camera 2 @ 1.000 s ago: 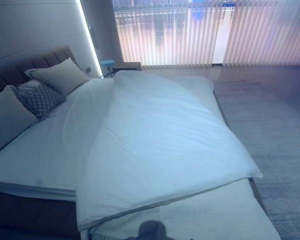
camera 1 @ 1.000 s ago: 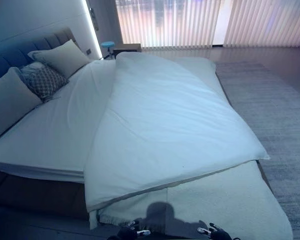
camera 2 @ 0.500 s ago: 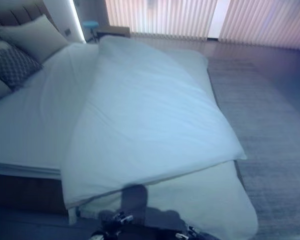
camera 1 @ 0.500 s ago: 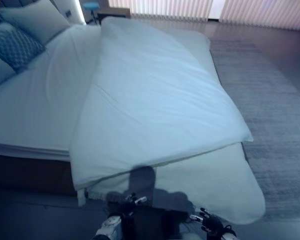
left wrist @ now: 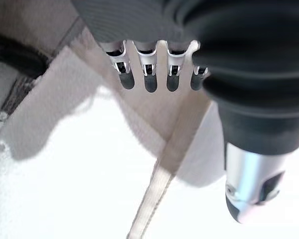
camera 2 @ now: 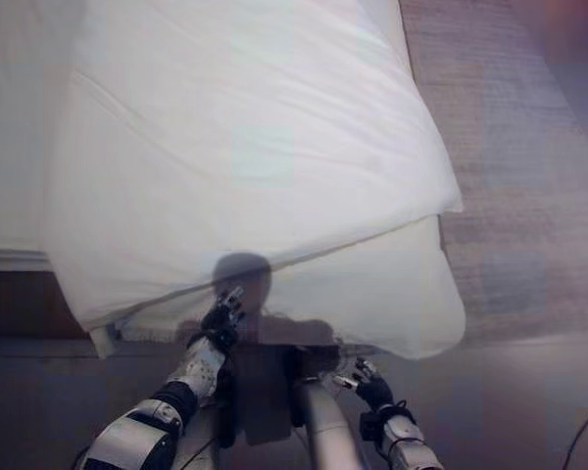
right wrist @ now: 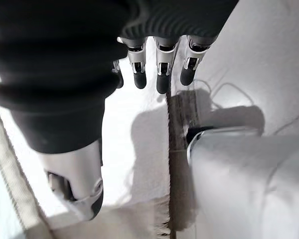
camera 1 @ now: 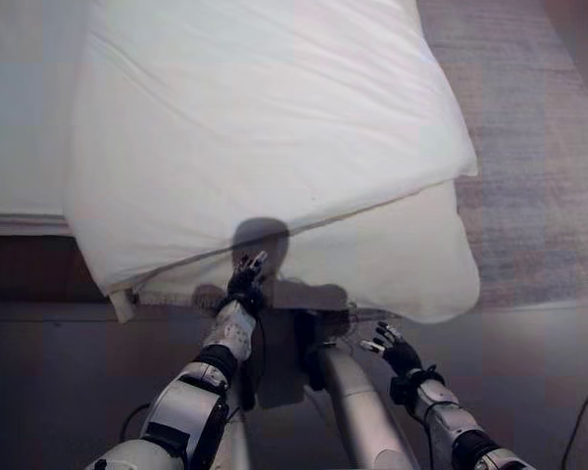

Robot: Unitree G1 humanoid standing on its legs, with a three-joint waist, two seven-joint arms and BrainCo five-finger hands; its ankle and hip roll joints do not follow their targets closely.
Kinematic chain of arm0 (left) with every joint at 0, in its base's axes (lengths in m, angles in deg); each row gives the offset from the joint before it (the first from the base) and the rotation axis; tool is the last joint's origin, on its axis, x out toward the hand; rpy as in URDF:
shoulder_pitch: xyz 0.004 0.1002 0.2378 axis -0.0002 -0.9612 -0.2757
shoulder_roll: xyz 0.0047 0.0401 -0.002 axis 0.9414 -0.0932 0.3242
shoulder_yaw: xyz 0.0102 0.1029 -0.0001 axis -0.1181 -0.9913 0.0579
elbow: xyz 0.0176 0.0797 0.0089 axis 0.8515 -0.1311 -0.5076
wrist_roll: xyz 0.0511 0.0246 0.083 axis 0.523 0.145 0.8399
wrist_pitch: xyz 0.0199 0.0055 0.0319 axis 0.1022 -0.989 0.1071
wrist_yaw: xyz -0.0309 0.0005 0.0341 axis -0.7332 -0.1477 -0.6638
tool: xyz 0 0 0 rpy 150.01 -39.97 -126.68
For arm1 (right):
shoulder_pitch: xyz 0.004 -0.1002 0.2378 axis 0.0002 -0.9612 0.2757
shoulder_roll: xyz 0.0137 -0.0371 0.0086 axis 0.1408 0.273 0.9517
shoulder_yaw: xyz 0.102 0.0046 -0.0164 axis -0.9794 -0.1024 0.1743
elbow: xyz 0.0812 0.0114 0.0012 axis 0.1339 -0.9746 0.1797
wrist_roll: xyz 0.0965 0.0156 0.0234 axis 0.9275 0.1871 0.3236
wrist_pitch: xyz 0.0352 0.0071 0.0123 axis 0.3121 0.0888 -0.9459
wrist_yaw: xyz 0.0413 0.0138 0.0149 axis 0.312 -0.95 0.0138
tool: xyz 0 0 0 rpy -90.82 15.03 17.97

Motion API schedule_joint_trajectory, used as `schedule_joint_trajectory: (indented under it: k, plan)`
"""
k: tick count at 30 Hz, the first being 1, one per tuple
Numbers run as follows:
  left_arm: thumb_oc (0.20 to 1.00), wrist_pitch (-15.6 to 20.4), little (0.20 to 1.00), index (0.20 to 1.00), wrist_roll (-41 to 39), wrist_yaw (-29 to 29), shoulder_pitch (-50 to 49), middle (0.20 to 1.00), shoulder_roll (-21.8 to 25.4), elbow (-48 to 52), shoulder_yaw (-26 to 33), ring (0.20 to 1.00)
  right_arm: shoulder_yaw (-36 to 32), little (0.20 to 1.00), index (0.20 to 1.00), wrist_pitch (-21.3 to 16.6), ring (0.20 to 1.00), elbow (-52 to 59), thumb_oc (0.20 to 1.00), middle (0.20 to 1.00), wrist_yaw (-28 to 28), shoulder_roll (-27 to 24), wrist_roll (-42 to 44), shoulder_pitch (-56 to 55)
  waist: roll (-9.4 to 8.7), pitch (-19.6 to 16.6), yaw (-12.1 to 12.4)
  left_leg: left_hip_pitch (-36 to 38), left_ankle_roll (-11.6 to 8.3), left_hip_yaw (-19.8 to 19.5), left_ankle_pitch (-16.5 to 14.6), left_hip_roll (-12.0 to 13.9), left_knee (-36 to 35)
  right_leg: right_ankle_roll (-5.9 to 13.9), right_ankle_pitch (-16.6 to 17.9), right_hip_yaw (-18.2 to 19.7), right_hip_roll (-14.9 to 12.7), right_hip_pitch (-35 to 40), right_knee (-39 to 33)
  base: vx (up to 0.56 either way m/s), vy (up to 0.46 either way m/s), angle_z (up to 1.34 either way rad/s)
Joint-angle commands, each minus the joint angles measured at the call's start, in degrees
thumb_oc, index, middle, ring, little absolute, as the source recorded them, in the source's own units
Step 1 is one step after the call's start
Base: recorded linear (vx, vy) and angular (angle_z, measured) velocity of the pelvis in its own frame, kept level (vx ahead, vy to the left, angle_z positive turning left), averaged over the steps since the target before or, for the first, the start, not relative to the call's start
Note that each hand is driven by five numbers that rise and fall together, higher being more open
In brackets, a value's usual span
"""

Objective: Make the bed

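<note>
Since a second ago our view has tipped down to the foot of the bed and both arms have come forward. Nearest us the right hand (camera 1: 390, 346) hangs released, off the cloth; the left hand (camera 1: 246, 277), fingers straight, reaches the hanging edge of the blanket (camera 1: 412, 264) but grasps nothing. Beyond, the duvet (camera 1: 265, 117) lies skewed across the mattress (camera 1: 20, 137). Risk: we pinch only the blanket and leave the duvet crooked. Count: two hands, one blanket, one duvet.
</note>
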Motion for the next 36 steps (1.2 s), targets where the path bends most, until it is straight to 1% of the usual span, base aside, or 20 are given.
schedule_joint_trajectory:
  k: [1,2,5,6,8,11,18,22,28,29,31,32,33,34,35,36]
  plan:
    - [1.000,2.93,1.000,1.000,-4.26,0.44,1.48,1.000,-0.57,1.43,1.21,1.000,1.20,1.000,1.000,-2.22,1.000,3.91,1.000,1.000,0.67,-1.27,1.47,-1.29,0.53,-3.17,-1.52,-3.85,-1.44,1.77,0.79,-0.05,-0.09,4.42,-0.05,1.30,-1.06,-0.86,1.55,0.03,0.022,-0.10]
    - [1.000,1.92,1.000,1.000,-6.71,0.80,2.80,1.000,-0.83,-0.01,2.36,1.000,1.11,1.000,1.000,-2.10,1.000,3.91,1.000,1.000,0.80,-1.38,1.48,-0.97,0.67,-3.19,-1.79,-4.61,-1.41,1.85,0.55,0.06,0.27,4.40,-0.16,1.48,-1.16,-1.68,1.89,0.03,0.014,-0.08]
    - [1.000,1.85,1.000,1.000,-7.19,0.97,3.73,1.000,-0.61,-0.33,2.71,1.000,1.14,1.000,1.000,-1.98,1.000,3.82,1.000,1.000,0.75,-1.45,1.53,-0.78,0.70,-3.32,-1.95,-5.01,-1.44,1.85,0.46,0.13,0.53,4.38,-0.26,1.53,-1.11,-2.11,2.05,0.01,0.002,-0.01]
    - [1.000,1.24,1.000,1.000,-8.07,1.27,5.35,1.000,-0.31,-0.80,3.53,1.000,1.39,1.000,1.000,-1.77,1.000,5.26,1.000,1.000,0.77,-1.86,1.21,-0.82,0.77,-3.23,-2.44,-5.81,-1.57,2.07,0.17,0.35,1.12,4.25,-0.49,1.70,-1.03,-2.87,2.31,0.00,0.000,0.00]
    - [1.000,1.46,1.000,1.000,-9.23,1.65,6.68,1.000,0.50,-0.82,4.59,1.000,1.48,1.000,1.000,-1.66,1.000,6.39,1.000,1.000,0.81,-2.23,1.39,-0.84,0.72,-3.12,-2.65,-6.76,-1.64,1.97,-0.16,0.29,2.21,4.32,-0.56,2.18,-0.82,-3.79,2.83,0.00,0.020,0.01]
    - [1.000,1.59,1.000,1.000,-10.41,1.85,7.80,1.000,0.25,-0.69,5.10,1.000,1.42,1.000,1.000,-1.67,1.000,7.30,1.000,1.000,0.84,-2.54,1.45,-1.36,0.84,-3.35,-2.95,-7.53,-1.63,2.01,-0.43,0.47,2.79,4.30,-0.78,2.28,-0.85,-4.80,3.53,0.01,-0.006,-0.08]
    - [1.000,3.33,1.000,1.000,-13.72,2.16,12.13,1.000,0.90,1.04,6.40,1.000,1.63,1.000,1.000,-2.00,1.000,9.21,1.000,1.000,1.26,-2.91,1.25,-2.98,0.91,-3.73,-3.60,-8.99,-1.93,2.62,-0.55,1.27,3.54,4.09,-0.18,2.97,-0.45,-6.64,3.46,0.00,-0.008,-0.09]
    - [1.000,5.67,1.000,1.000,-15.59,1.19,13.20,1.000,0.30,4.82,6.41,1.000,0.71,1.000,1.000,-2.35,1.000,9.44,1.000,1.000,2.01,-2.56,1.43,-4.33,1.11,-4.03,-3.65,-9.20,-2.06,2.48,-0.55,1.39,3.55,4.00,-0.03,3.12,-0.37,-6.98,3.28,0.00,-0.013,-0.03]
    - [1.000,6.75,1.000,1.000,-17.46,0.74,15.43,1.000,0.82,6.07,5.78,1.000,1.03,1.000,1.000,-2.51,1.000,9.48,1.000,1.000,2.25,-2.02,1.66,-5.39,1.04,-4.04,-3.63,-8.76,-2.24,2.83,-0.30,1.52,2.97,4.06,0.42,3.53,-0.27,-6.82,2.59,0.00,0.000,0.00]
    - [1.000,7.39,1.000,1.000,-18.07,1.71,17.20,1.000,1.40,5.77,5.96,1.000,1.20,1.000,1.000,-2.60,1.000,9.02,1.000,1.000,2.78,-1.63,2.01,-5.42,0.99,-4.07,-3.61,-8.72,-2.20,2.87,-0.24,1.52,2.75,4.04,0.80,3.75,-0.23,-6.77,2.23,0.00,0.000,0.00]
    - [1.000,7.41,1.000,1.000,-17.98,1.62,17.59,1.000,1.63,5.85,5.90,1.000,1.35,1.000,1.000,-2.64,1.000,9.24,1.000,1.000,2.74,-1.62,1.96,-5.64,0.96,-4.03,-3.65,-8.72,-2.22,2.93,-0.23,1.54,2.73,4.07,0.89,3.85,-0.22,-6.68,2.03,0.00,0.000,0.00]
    - [0.922,7.63,0.922,0.922,-17.93,1.65,17.99,0.922,1.58,6.08,5.81,0.922,1.45,1.000,1.000,-2.68,1.000,9.30,1.000,1.000,2.72,-1.65,1.97,-5.66,0.95,-3.97,-3.70,-8.73,-2.22,2.98,-0.13,1.56,2.63,4.09,1.01,3.88,-0.20,-6.62,1.81,0.00,0.000,0.00]
    - [0.558,7.84,0.558,0.558,-17.99,1.79,18.25,0.558,1.58,6.15,5.80,0.558,1.47,1.000,1.000,-2.70,1.000,9.32,1.000,1.000,2.76,-1.68,1.98,-5.74,0.99,-3.97,-3.68,-8.67,-2.23,3.01,-0.07,1.57,2.45,4.09,1.14,3.87,-0.18,-6.60,1.62,0.00,0.000,0.00]
    - [0.344,7.91,0.344,0.344,-18.09,2.03,18.49,0.344,1.55,6.17,5.78,0.344,1.44,1.000,1.000,-2.72,1.000,9.22,1.000,1.000,2.91,-1.63,2.10,-5.73,1.03,-3.93,-3.62,-8.61,-2.21,3.03,0.04,1.57,2.24,4.09,1.26,3.82,-0.20,-6.54,1.34,0.00,0.000,0.00]
    - [0.200,8.33,0.200,0.200,-18.44,2.15,18.55,0.200,1.29,6.99,5.60,0.200,1.58,1.000,1.000,-2.83,1.000,9.44,1.000,1.000,3.14,-1.51,2.05,-5.75,1.13,-3.82,-3.59,-8.44,-2.20,2.98,0.20,1.51,1.93,4.12,1.43,3.88,-0.15,-6.39,0.97,0.00,0.000,0.00]
    - [0.200,8.35,0.200,0.200,-18.43,2.19,18.50,0.200,1.27,7.05,5.58,0.200,1.58,1.000,1.000,-2.82,1.000,9.46,1.000,1.000,3.17,-1.50,2.04,-5.77,1.13,-3.81,-3.59,-8.41,-2.20,2.98,0.21,1.51,1.90,4.12,1.46,3.88,-0.15,-6.35,0.94,0.00,0.000,0.00]
